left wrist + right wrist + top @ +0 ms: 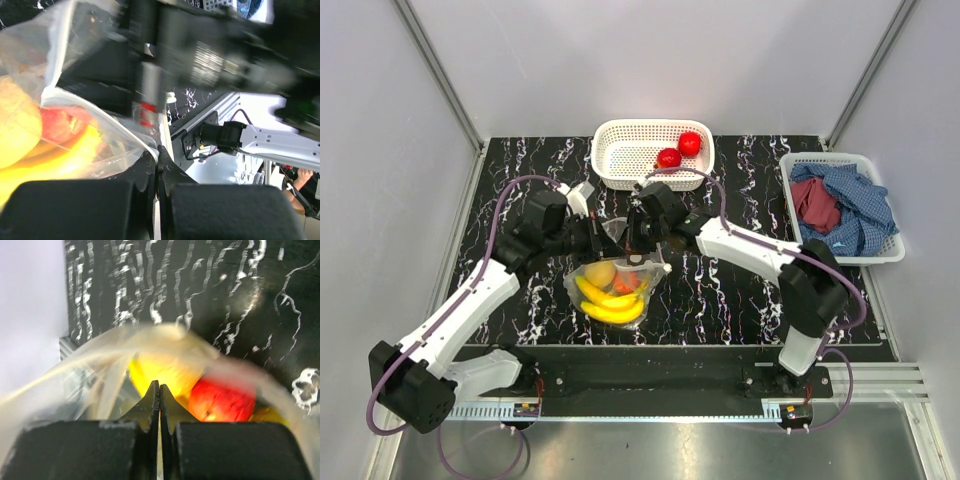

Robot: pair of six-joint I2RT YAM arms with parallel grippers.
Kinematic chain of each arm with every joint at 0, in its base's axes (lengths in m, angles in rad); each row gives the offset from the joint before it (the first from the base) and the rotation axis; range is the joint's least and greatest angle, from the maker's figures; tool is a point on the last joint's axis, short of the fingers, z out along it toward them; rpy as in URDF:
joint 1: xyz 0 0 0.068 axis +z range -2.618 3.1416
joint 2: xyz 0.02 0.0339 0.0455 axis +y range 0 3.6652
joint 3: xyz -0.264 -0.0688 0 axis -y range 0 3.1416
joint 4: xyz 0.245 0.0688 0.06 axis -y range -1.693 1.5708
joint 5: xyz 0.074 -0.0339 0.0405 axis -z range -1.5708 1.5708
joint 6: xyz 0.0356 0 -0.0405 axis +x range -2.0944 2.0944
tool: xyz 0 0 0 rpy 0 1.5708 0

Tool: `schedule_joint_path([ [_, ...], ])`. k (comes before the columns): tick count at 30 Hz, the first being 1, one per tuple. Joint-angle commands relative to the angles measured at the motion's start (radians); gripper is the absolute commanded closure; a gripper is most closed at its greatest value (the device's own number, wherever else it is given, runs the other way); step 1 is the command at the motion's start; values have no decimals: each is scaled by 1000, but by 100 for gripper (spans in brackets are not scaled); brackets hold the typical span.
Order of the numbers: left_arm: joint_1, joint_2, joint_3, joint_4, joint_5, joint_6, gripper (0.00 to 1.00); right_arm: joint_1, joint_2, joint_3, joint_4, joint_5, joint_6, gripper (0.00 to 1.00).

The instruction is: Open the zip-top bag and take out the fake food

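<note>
Hanging from the left gripper, the zip-top bag (pixel 612 288) is at the centre-front of the table (pixel 720 300); cannot tell whether its underside touches the surface. Fake food still inside: banana bunch (pixel 610 306) lowest, yellow-orange fruit (pixel 599 272) above it, a red piece (pixel 626 283) beside that. Two more red fruits (pixel 679 150) lie touching each other in the white mesh basket (pixel 610 172) just behind the bag.

Surface: black marble-pattern top with white veining. Second white basket (pixel 882 256) at the right edge, well apart from the bag, holds red and blue cloths (pixel 845 205). Pale grey walls (pixel 650 60) on three sides with metal corner posts; a metal rail (pixel 650 405) along the near edge carries the arm bases.

Left gripper (pixel 594 236): jaws pressed together on the bag's upper left edge; the wrist view shows the film running into the tips. Left arm comes up from the lower-left base, forearm angled up and right toward centre.

Right gripper (pixel 638 246): jaws likewise closed, empty at the bag's open mouth, fruit visible just past the tips. Right arm stands up from the lower-right base, forearm reaching left, close to level
</note>
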Motion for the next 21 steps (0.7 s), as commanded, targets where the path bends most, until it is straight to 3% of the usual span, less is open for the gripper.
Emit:
schedule_joint_path([
  [1, -3, -17, 9, 31, -43, -8, 100, 27, -132, 52, -55, 47, -76, 100],
  [6, -3, -13, 20, 31, -28, -3, 100, 27, -139, 48, -69, 20, -81, 100],
  [8, -3, -16, 18, 31, -25, -4, 100, 27, -120, 48, -67, -6, -66, 89],
  [17, -3, 71, 8, 49, -22, 28, 100, 27, 16, 57, -174, -68, -158, 64],
  [21, -3, 117, 12, 55, -20, 48, 100, 27, 50, 39, -207, -96, -214, 44],
])
